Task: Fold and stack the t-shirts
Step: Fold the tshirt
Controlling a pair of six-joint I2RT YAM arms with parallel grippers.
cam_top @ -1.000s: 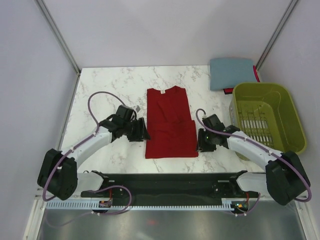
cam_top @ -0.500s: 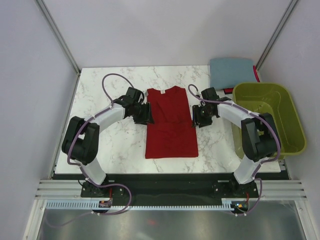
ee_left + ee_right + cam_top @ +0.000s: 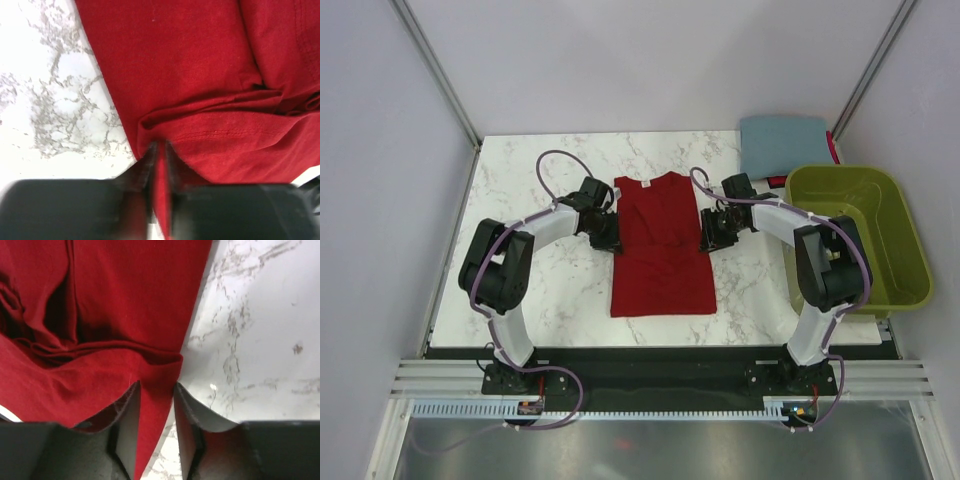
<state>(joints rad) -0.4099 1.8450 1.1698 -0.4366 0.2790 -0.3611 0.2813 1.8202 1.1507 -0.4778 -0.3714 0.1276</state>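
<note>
Dark red cloth fills the middle of the marble worktop (image 3: 540,165): the dark red t-shirt (image 3: 662,258) lies flat as a long upright rectangle, its sleeves turned in over the body and its neck towards the far wall. The left claw (image 3: 160,150) sits at the shirt's left edge about halfway down from the collar. In the left wrist view its two fingers are pressed close together with a thin ridge of red fabric caught between them, right where a stitched hem folds across the body. The right claw (image 3: 156,387) sits at the matching spot on the shirt's right edge. In the right wrist view its fingers stand parted, one over the red cloth and one at the border with the bare marble, so the edge of the shirt runs up through the gap; whether the pads touch the fabric cannot be told. Both arms reach forward from the near edge and bend inward towards the shirt. The slate blue-grey t-shirt (image 3: 782,146) rests folded into a neat square at the far right corner of the worktop, well apart from the red one. Just in front of it stands the olive-green basket (image 3: 910,240), at the right side of the worktop.
</note>
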